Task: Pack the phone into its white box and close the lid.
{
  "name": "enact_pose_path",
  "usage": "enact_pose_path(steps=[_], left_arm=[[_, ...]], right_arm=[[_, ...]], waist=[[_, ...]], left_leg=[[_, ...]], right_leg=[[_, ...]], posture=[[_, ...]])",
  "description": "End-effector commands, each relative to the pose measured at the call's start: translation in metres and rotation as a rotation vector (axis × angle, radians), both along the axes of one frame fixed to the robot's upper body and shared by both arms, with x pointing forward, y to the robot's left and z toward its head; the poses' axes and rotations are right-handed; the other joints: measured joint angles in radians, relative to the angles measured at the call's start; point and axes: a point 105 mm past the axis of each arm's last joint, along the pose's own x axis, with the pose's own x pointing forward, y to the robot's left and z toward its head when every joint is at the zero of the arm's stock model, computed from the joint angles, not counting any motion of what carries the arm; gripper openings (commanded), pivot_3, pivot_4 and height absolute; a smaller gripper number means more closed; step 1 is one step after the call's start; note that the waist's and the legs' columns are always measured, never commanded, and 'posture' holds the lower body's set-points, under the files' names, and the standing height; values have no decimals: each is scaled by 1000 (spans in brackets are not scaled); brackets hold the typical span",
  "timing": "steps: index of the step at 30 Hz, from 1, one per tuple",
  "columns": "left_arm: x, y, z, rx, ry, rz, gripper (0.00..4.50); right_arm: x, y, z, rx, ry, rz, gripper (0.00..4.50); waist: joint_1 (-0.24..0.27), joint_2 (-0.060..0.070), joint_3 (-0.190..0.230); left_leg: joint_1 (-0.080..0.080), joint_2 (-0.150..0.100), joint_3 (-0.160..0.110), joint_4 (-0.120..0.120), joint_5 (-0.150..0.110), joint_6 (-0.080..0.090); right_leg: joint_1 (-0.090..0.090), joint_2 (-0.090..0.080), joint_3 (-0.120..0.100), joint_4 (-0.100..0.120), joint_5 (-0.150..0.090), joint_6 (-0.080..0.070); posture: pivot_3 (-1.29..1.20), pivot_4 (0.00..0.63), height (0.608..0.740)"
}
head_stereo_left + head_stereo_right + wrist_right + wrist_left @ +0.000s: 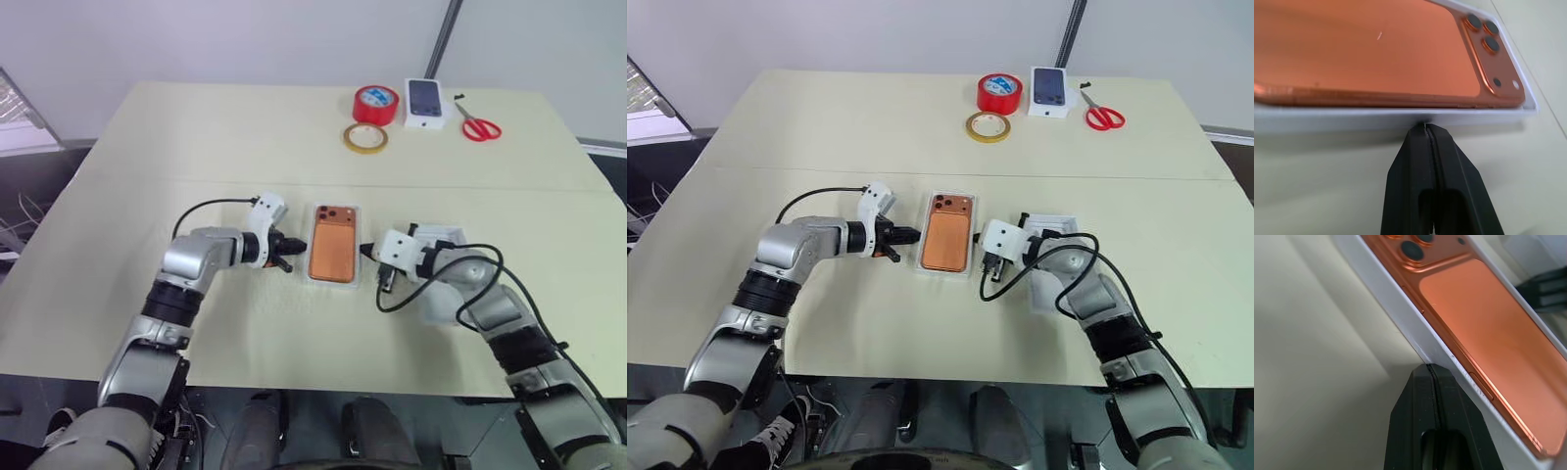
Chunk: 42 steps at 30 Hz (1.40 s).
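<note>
- The phone (332,245) lies back up inside the white box (335,281) at the middle of the counter (245,147), its camera cluster at the far end toward 12 o'clock.
- The left gripper (285,254) stands at the box's 9 o'clock side, fingers pressed together on nothing, tips right at the long wall.
- The right gripper (367,251) stands at the 3 o'clock side, likewise closed and empty, tips against the opposite long wall.
- Bare counter lies open toward 6 o'clock of the box and across the whole band toward 12 o'clock up to a seam in the pale covering.
- At 3 o'clock, behind the right wrist, a hollow white piece (446,235) lies partly hidden; whether it is the lid cannot be told.
- Along the far edge, from 12 to 1 o'clock: a yellow tape ring (364,137), a red tape roll (376,103), a small white box printed with a dark phone (424,102), and red-handled scissors (479,126).
- Grey wall and floor surround the counter.
- The left wrist view shows the phone's side buttons and the other gripper's tip across the box; the right wrist view shows three lenses.
</note>
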Motion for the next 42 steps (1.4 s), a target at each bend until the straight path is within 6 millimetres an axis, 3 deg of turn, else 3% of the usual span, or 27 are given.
enact_pose_path(steps=[1, 6, 13, 23, 31, 42], left_arm=[[-26, -57, 19, -114, 19, -218, 0], [-36, -80, 20, -130, 27, -278, 0], [-49, -89, 14, -134, 48, -329, 0], [-35, -72, 9, -101, 30, -250, 0], [-43, -73, 8, -124, 37, -264, 0], [-19, -42, 14, -95, -38, -140, 0]], right_arm=[[-23, -3, 16, 17, 15, 74, 33], [-46, -24, 17, -23, 80, 52, 33], [-53, -40, 15, -56, 79, -12, 33], [-57, -44, 13, -49, 136, -20, 33], [-53, -49, 14, -92, 105, -27, 33], [-48, -75, 27, -152, 53, -94, 33]], waist=[[9, 0, 0], [4, 0, 0], [2, 0, 0], [3, 1, 0], [3, 1, 0], [3, 1, 0]], left_leg=[[0, 0, -1, 2, -1, 2], [0, -1, -1, 7, -4, 7], [1, 1, -1, 6, -4, 6], [0, 0, -1, 6, -4, 6], [0, 0, -1, 6, -4, 6], [0, 1, -1, 6, -4, 6]], right_leg=[[1, 0, -1, 0, 0, 0], [5, -2, -1, -2, -1, 1], [4, -1, 0, -1, -1, 1], [4, -1, 0, -1, -1, 1], [4, -1, 0, -1, -1, 1], [4, -1, 0, -1, -1, 1]], posture=[[0, 150, 740], [0, 150, 740], [0, 150, 740], [0, 150, 740], [0, 150, 740], [0, 150, 740]])
